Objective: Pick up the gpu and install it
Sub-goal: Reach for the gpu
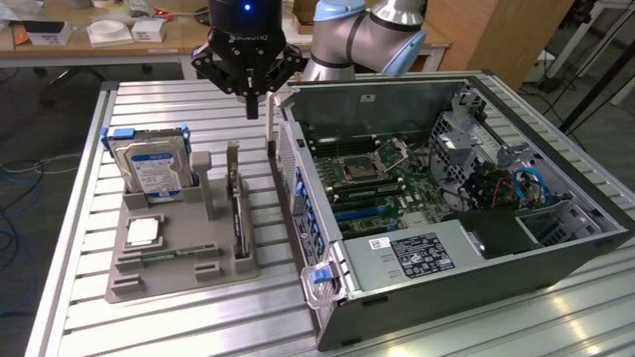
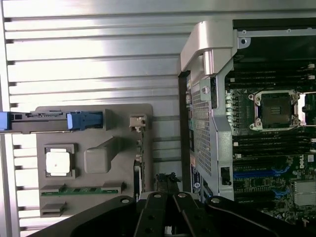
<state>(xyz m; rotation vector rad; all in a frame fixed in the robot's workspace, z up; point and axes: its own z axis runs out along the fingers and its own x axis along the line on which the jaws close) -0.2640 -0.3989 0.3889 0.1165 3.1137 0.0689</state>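
The gpu (image 1: 236, 202) stands on edge in a slot of the grey holder tray (image 1: 129, 279), its silver bracket end toward the back. In the wrist view the gpu (image 2: 139, 163) shows edge-on as a thin strip. My gripper (image 1: 252, 111) hangs shut and empty above the table, between the tray and the open computer case (image 1: 555, 245). Its black linkage and closed gripper tips (image 2: 168, 183) sit between the card and the case wall. Blue expansion slots (image 1: 359, 216) lie on the motherboard inside.
On the tray stand a silver hard drive with a blue-white label (image 1: 154, 167), a processor chip (image 1: 146, 232) and a narrow green memory stick (image 1: 163, 256). The case's side wall (image 1: 293, 186) rises right beside the tray. A cluttered bench (image 1: 100, 33) runs behind the ribbed table.
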